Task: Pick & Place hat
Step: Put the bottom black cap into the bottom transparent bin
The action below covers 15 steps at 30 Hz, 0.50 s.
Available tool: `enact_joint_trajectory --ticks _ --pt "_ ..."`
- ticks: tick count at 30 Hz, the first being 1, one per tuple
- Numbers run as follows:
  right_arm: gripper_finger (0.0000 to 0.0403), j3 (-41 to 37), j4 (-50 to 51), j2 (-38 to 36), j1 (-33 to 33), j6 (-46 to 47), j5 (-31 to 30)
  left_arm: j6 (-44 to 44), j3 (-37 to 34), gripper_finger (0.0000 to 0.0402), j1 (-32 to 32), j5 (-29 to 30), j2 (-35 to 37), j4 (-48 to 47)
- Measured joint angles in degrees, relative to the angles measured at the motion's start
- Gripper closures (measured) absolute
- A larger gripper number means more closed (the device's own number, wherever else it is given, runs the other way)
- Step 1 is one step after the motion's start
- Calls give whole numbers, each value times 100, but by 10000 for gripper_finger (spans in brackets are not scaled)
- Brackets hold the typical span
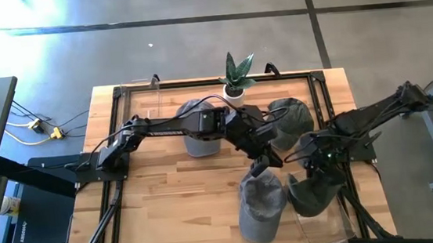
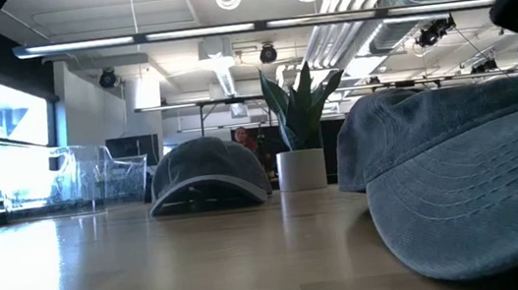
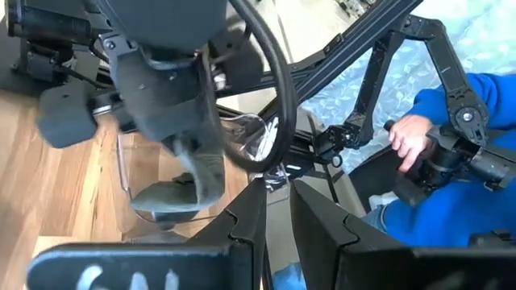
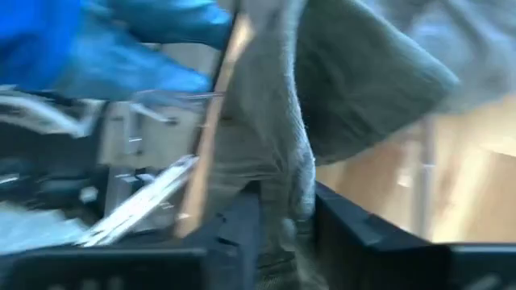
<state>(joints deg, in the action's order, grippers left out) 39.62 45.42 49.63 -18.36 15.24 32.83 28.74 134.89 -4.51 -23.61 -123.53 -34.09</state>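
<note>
The placing step looks in hand: at the high view's lower right the right gripper (image 1: pixel 318 177) is clamped on a dark green fabric hat (image 1: pixel 315 193) over a clear plastic bin (image 1: pixel 320 226), calling next for release, while the left gripper (image 1: pixel 270 162), fingers nearly together and empty, waits mid-frame.

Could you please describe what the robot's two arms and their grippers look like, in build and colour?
Both arms are dark, slim, jointed links with black cables looped along them. The left gripper and the right gripper are black, each with two flat, angular fingers. A small green light glows near the right wrist.
</note>
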Motion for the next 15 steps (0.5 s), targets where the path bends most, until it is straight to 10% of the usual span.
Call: enact_joint_trajectory --ticks 4,15 --pt "377 3 -94 -157 9 -439 454 -126 0 346 0 -28 -2 -39" --pt "352 8 -1364 -710 7 -1771 -42 -163 -1 346 0 -35 -2 -62"
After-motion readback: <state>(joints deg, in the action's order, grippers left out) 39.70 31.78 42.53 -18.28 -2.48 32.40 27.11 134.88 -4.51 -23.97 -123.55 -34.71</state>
